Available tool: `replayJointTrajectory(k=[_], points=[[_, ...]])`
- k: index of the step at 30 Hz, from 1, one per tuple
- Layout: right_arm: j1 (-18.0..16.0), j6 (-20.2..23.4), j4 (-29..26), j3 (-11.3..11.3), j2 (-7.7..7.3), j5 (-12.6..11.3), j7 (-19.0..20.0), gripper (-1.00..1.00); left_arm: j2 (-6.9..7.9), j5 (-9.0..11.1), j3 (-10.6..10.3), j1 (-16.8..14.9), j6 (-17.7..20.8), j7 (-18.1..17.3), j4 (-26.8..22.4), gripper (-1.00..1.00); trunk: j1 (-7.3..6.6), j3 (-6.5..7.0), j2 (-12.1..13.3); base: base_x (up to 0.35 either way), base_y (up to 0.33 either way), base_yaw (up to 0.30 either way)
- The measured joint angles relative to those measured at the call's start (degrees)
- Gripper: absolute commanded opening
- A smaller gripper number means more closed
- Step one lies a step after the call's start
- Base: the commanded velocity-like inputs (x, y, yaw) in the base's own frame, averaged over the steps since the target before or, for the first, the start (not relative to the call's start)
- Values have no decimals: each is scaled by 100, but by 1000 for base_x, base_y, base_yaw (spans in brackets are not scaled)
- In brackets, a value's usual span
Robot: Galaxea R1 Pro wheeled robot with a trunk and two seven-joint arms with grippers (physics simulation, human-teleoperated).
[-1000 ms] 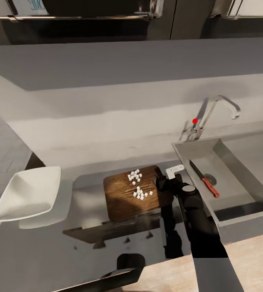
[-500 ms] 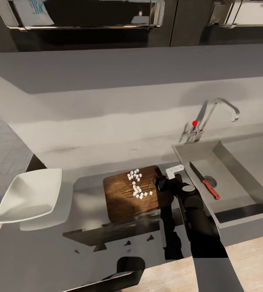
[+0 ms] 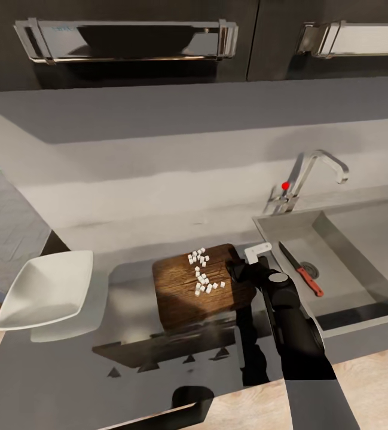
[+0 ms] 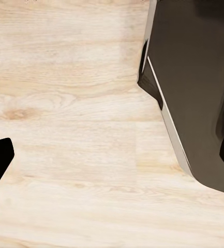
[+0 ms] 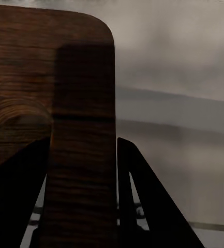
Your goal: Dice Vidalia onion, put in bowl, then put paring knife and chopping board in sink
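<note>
- Dark brown wood-grain chopping board (image 3: 199,286) is held just above the glossy grey countertop (image 3: 68,364), just left of the grey steel sink (image 3: 343,263).
- Small white diced onion cubes (image 3: 202,276) sit scattered in two loose clusters on the board's upper middle.
- Right gripper (image 3: 241,270) is at the board's right edge; in the right wrist view the board (image 5: 49,103) runs between its dark fingers (image 5: 143,201), clamped on it.
- Slim paring knife (image 3: 301,270) with a dark blade and red handle lies inside the sink basin, beside the round drain.
- Shallow white square bowl (image 3: 47,289) rests at the countertop's left end, well apart from the board.
- Left gripper's state cannot be told; the left wrist view looks over the light wood floor (image 4: 70,129).
</note>
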Motion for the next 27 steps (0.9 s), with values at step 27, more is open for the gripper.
replayJointTrajectory(k=[27], points=[[0,3,0,0,0,0,0,-100,1,0,1,0,0,0,0,100,0,243,0,15,42,0]])
